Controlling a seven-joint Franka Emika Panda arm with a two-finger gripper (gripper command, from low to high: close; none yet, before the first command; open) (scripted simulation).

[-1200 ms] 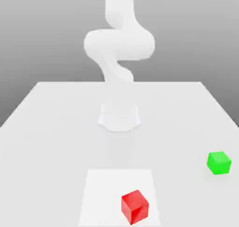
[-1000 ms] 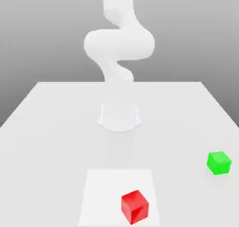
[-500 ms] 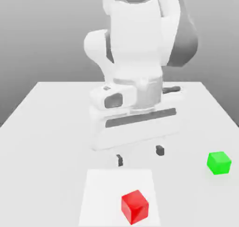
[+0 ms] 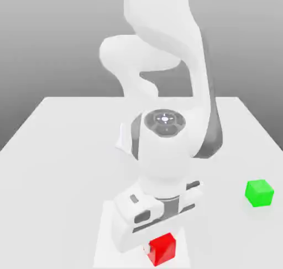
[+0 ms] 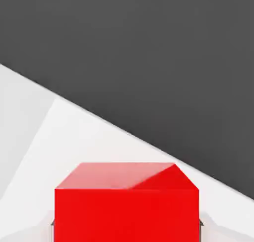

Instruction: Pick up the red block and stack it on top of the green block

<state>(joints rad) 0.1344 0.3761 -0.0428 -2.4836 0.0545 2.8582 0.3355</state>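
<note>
red block: small glossy cube, plain faces, no markings, on the bench on a paler square patch. Gripper down over it, clamped on its sides. Green block well apart.

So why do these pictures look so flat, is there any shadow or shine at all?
Exterior view: soft, even light, a faint shadow by the green block, white arm blending into the white table. Hand view: a pale sheen across the red block's top face, dark plain backdrop behind.
</note>
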